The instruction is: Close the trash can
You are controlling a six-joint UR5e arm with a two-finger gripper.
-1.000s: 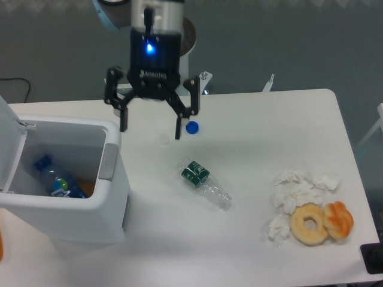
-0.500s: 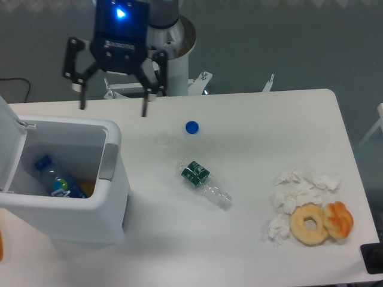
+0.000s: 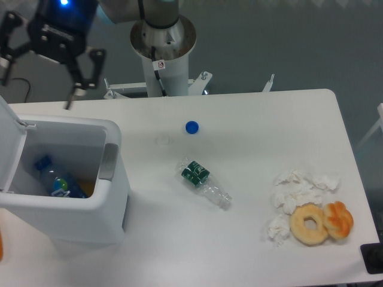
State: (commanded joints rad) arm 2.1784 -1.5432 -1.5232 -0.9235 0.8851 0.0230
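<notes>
The white trash can (image 3: 116, 197) stands at the table's left edge with its mouth open. Its lid (image 3: 11, 140) is tilted up on the far left side, and a grey latch tab (image 3: 108, 161) shows on the right rim. Inside lie a blue-labelled bottle (image 3: 55, 181) and something orange. My gripper (image 3: 37, 82) hangs open above the can's back left corner, fingers spread wide with nothing between them; its left finger is partly cut off by the frame edge.
A crushed clear bottle with a green label (image 3: 204, 183) lies mid-table. A blue cap (image 3: 191, 127) sits behind it. Crumpled tissues (image 3: 297, 190) and a donut and a pastry (image 3: 321, 222) are at the front right. The robot's base column (image 3: 163, 54) stands behind the table.
My gripper has travelled left and upward from above the blue cap to above the can's back left corner, staying open. Nothing on the table moved.
</notes>
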